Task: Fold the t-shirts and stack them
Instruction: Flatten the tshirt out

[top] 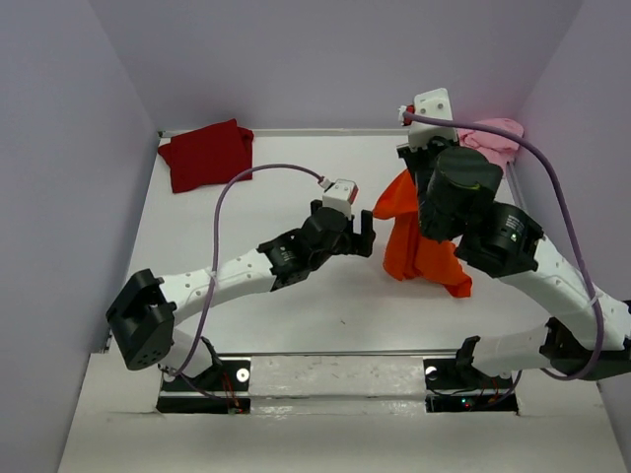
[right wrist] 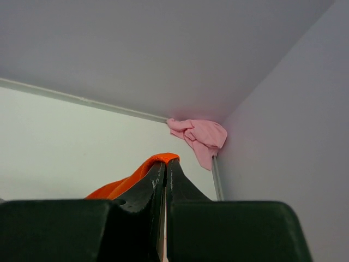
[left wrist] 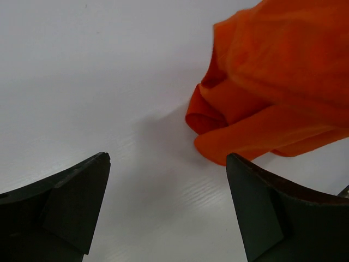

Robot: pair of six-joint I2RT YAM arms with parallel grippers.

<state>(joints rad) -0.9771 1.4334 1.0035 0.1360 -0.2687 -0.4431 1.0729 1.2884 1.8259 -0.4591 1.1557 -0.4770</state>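
The bright orange t-shirt (top: 419, 251) hangs bunched above the table's right half, its lower end trailing on the surface. My right gripper (right wrist: 165, 162) is shut on its top fold (right wrist: 131, 183), lifted off the table. Just left of the hanging cloth (left wrist: 272, 93), low over the table, my left gripper (top: 367, 235) stands open (left wrist: 168, 157) with nothing between its fingers. A dark red t-shirt (top: 207, 155) lies folded in the far left corner. The pale pink t-shirt (top: 493, 136) lies crumpled in the far right corner (right wrist: 199, 136).
Pale walls (top: 79, 118) close in the white table (top: 276, 325) on the left, back and right, with a metal rim (right wrist: 82, 100) along the back edge. A purple cable (top: 237, 187) loops above the left arm and another arcs over the right arm.
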